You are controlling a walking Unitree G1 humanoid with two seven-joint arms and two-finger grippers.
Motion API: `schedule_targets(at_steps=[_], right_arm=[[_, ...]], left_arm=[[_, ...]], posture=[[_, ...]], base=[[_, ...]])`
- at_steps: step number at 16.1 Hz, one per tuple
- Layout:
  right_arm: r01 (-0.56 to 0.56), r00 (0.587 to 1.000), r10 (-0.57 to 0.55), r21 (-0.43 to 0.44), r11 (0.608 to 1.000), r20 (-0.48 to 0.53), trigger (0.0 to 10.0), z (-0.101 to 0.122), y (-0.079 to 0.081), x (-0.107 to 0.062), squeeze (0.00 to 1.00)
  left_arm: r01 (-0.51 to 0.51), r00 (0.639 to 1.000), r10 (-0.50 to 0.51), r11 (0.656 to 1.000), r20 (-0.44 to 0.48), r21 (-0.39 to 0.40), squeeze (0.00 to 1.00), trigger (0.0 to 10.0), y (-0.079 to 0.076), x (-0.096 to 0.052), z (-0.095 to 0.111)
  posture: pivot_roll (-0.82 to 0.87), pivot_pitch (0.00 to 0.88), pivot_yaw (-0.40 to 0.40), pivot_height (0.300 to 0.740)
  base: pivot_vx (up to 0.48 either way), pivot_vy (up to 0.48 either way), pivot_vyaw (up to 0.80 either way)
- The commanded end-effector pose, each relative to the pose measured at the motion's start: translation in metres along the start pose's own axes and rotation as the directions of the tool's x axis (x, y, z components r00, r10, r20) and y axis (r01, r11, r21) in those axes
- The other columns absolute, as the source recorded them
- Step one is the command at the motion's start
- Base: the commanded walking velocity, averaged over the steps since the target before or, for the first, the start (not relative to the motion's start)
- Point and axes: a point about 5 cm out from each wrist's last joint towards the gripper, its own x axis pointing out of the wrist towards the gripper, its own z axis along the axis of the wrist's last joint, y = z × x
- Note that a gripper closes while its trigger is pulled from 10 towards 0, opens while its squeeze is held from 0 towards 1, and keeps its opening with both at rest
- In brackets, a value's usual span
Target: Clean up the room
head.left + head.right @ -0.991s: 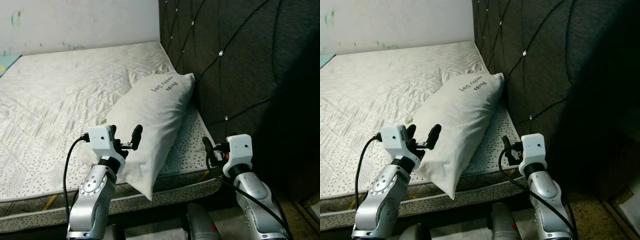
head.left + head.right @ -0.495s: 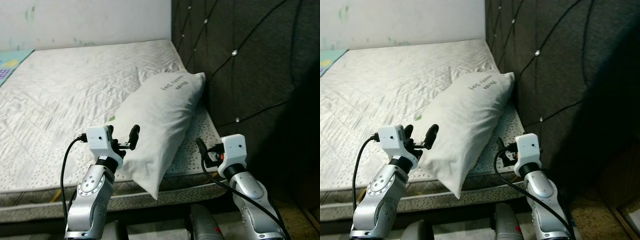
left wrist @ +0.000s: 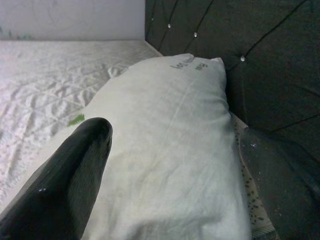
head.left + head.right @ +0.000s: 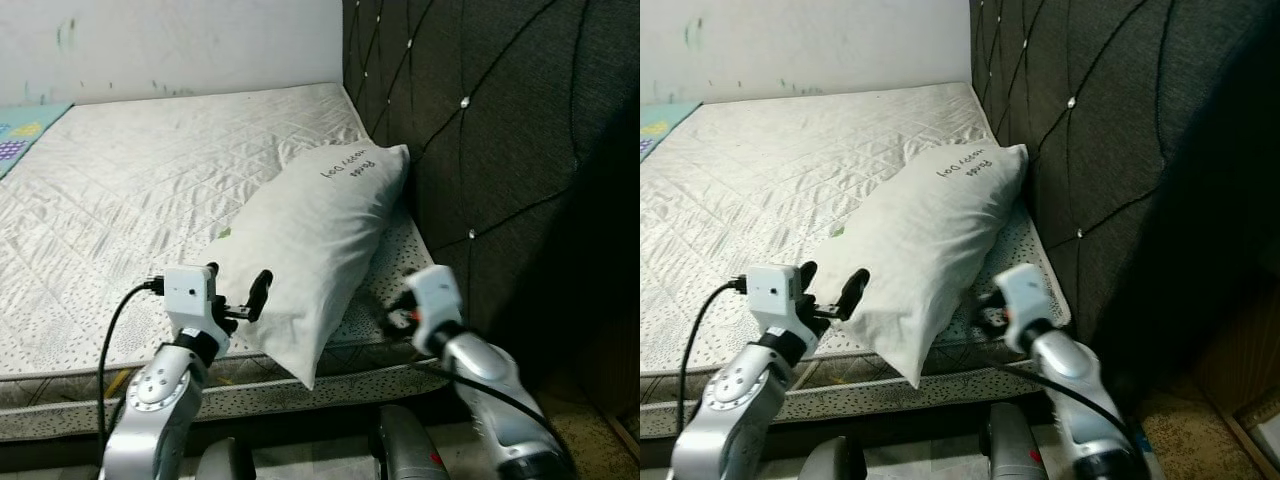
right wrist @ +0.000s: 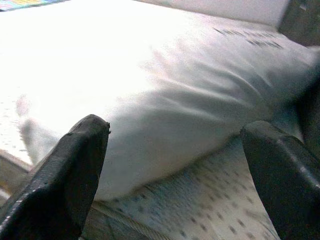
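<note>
A white pillow [image 4: 315, 230] with dark writing lies slanted on the mattress [image 4: 140, 170], its far end against the headboard and its near corner hanging over the bed's front edge. My left gripper [image 4: 238, 290] is open at the pillow's near left side, and the left wrist view has the pillow [image 3: 170, 145] spread between its fingers [image 3: 70, 180]. My right gripper [image 4: 397, 314] is blurred. It is low at the pillow's near right side over the mattress edge. Its fingers [image 5: 65, 175] are wide open and face the pillow [image 5: 180, 100].
A dark quilted headboard [image 4: 500, 130] rises along the right side of the bed. A pale wall [image 4: 170, 45] stands behind the mattress, and a coloured mat [image 4: 22, 135] shows at the far left. Brown floor [image 4: 600, 440] lies at the lower right.
My right arm has swung left, bringing its gripper in to the pillow's side. My left arm has shifted slightly left and lower. The camera has moved a little.
</note>
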Motion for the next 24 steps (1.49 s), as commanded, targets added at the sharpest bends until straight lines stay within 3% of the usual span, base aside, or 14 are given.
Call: schedule_targets(at_steps=[1, 6, 11, 13, 16, 18, 21, 24], right_arm=[[-0.035, 0.999, 0.035, -0.021, 0.999, 0.028, 10.0, 0.007, 0.006, 0.008, 0.0], [-0.039, 0.999, 0.038, 0.008, 0.999, 0.027, 10.0, 0.01, 0.018, 0.022, 0.0], [0.094, 0.978, -0.092, 0.002, 0.996, -0.188, 10.0, -0.012, 0.01, 0.044, 0.0], [0.159, 0.957, -0.142, 0.046, 0.986, -0.253, 10.0, -0.015, 0.008, 0.054, 0.0], [0.169, 0.947, -0.139, 0.082, 0.982, -0.29, 10.0, -0.015, 0.011, 0.061, 0.0], [0.155, 0.94, -0.107, 0.125, 0.98, -0.323, 10.0, -0.017, 0.019, 0.064, 0.0], [0.121, 0.936, -0.043, 0.205, 0.971, -0.35, 10.0, -0.018, 0.04, 0.071, 0.0], [0.146, 0.936, -0.028, 0.313, 0.939, -0.351, 10.0, -0.007, 0.063, 0.085, 0.0]], left_arm=[[0.018, 1.0, -0.018, 1.0, 0.0, 0.02, 0.0, 10.0, 0.0, -0.002, 0.003], [-0.001, 1.0, 0.0, 0.999, 0.019, 0.037, 0.0, 10.0, -0.001, -0.003, 0.011], [0.053, 0.998, -0.056, 0.978, 0.005, 0.203, 0.0, 10.0, -0.009, -0.008, 0.016], [0.004, 1.0, -0.004, 0.985, -0.005, 0.172, 0.0, 10.0, -0.005, -0.013, 0.017], [-0.054, 0.998, 0.055, 0.986, -0.005, 0.159, 0.0, 10.0, 0.002, -0.019, 0.019], [-0.058, 0.998, 0.06, 0.986, -0.006, 0.157, 0.0, 10.0, 0.002, -0.021, 0.019], [0.024, 0.999, -0.021, 0.993, -0.025, 0.114, 0.0, 10.0, -0.007, -0.024, 0.019], [0.068, 0.997, -0.065, 0.99, -0.032, 0.125, 0.0, 10.0, -0.012, -0.022, 0.021]], posture=[[-0.14, 0.0, 0.065, 0.587], [-0.11, 0.01, 0.067, 0.587], [-0.06, 0.023, 0.073, 0.587], [-0.04, 0.03, 0.073, 0.587], [-0.02, 0.036, 0.065, 0.587], [-0.01, 0.036, 0.062, 0.587], [-0.01, 0.033, 0.072, 0.587], [-0.01, 0.028, 0.075, 0.587]], base=[[0.0, 0.0, 0.8], [0.0, 0.0, 0.34], [0.0, 0.0, 0.0], [0.0, 0.0, 0.0], [0.0, 0.0, 0.0], [0.0, 0.0, 0.0], [0.0, 0.0, 0.0], [0.0, 0.0, 0.0]])
